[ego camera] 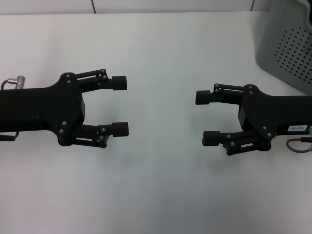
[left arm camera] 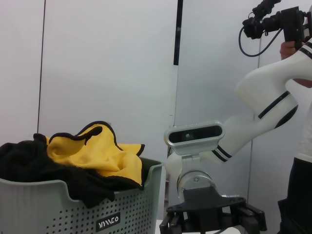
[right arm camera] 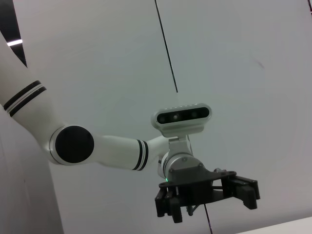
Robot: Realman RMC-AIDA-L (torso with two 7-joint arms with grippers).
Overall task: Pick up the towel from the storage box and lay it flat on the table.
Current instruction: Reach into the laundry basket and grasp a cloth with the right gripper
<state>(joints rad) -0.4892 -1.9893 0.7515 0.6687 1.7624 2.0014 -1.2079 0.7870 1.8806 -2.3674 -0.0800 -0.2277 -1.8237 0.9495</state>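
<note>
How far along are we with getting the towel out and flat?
Nothing done yet: the towel lies heaped in the storage box on dark cloth. Nothing in hand: left pincer and right pincer hover open over the table. Pickup and laying flat remain.

In the head view, the box [ego camera: 287,48] was cut off by the right and top edges at the upper right, so its inside and the towel could not be seen there. Both arms ran out of the frame at the left and right edges. In the left wrist view, the box [left arm camera: 73,207] was cropped at the left and bottom edges; the towel [left arm camera: 100,153] was on top of dark cloth [left arm camera: 29,161]. A person [left arm camera: 297,190] at the right edge was mostly cut off.
</note>
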